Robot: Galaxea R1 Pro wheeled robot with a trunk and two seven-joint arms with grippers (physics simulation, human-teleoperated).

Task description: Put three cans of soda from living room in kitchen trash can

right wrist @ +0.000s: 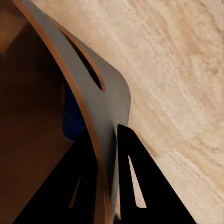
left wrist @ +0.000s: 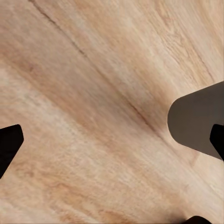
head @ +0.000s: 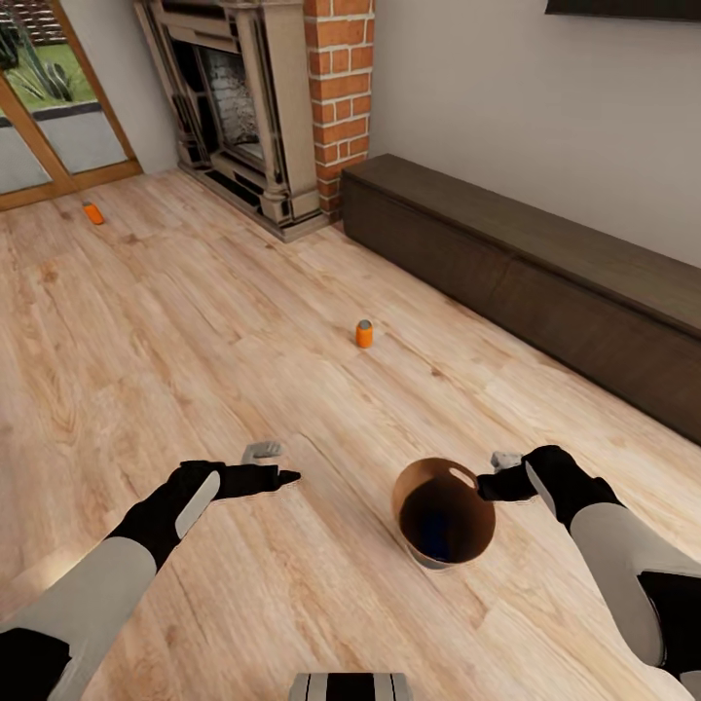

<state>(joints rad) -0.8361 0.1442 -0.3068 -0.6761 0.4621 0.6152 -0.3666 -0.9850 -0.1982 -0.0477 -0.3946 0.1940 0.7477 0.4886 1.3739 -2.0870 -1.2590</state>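
Observation:
The trash can (head: 417, 492), pale grey outside and brown inside, stands low near the wood floor. My right gripper (head: 492, 474) is shut on its rim beside the slot handle (right wrist: 88, 70), one finger inside the wall and one outside (right wrist: 135, 177). A blue soda can (head: 435, 534) shows dimly at the bottom of the bin. One orange soda can (head: 364, 334) stands upright on the floor ahead. The other orange can (head: 92, 213) lies far left near the glass door. My left gripper (head: 275, 464) hangs open over bare planks, its fingers (left wrist: 198, 121) spread wide with nothing between them.
A brick fireplace (head: 243, 107) stands at the back. A long dark low cabinet (head: 545, 282) runs along the right wall under a black TV edge (head: 623, 8). A wood-framed glass door (head: 49, 127) is at the far left.

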